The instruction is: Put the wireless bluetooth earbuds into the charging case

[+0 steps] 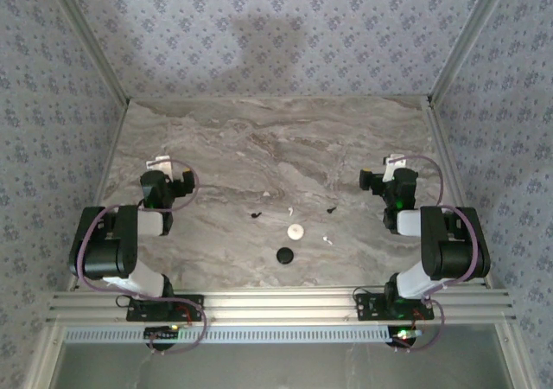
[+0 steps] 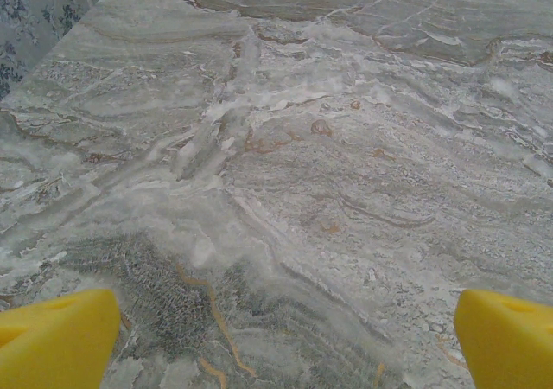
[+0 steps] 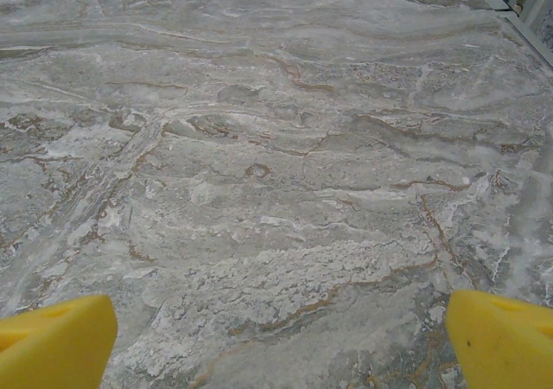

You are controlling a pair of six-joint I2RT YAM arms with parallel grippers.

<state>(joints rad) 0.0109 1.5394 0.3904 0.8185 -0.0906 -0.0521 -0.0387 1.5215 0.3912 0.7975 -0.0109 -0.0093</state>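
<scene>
Setting: a grey-veined marble table is lying inside an enclosure whose walls are wearing blue floral wallpaper. An aluminium rail is running along the near edge and carrying both arm bases.

Item 1, left gripper: it is sitting over the left side of the table. In its wrist view the yellow fingertips are standing spread wide at the two lower corners, with bare marble between them.

Item 2, right gripper: it is sitting over the right side of the table. Its yellow fingertips are likewise standing spread wide, with bare marble between them.

Item 3, white round disc: it is resting flat near the table's middle, between the two arms.

Item 4, black round disc: it is resting just nearer the rail than the white one, close beside it but apart.

Item 5, earbuds, four loose specks lying around the discs and well apart from both grippers:
- The left black earbud is lying left of the white disc.
- The right black earbud is lying to its right, farther back.
- The upper white earbud is lying just beyond the white disc.
- The lower white earbud is lying to that disc's right, slightly nearer.
</scene>
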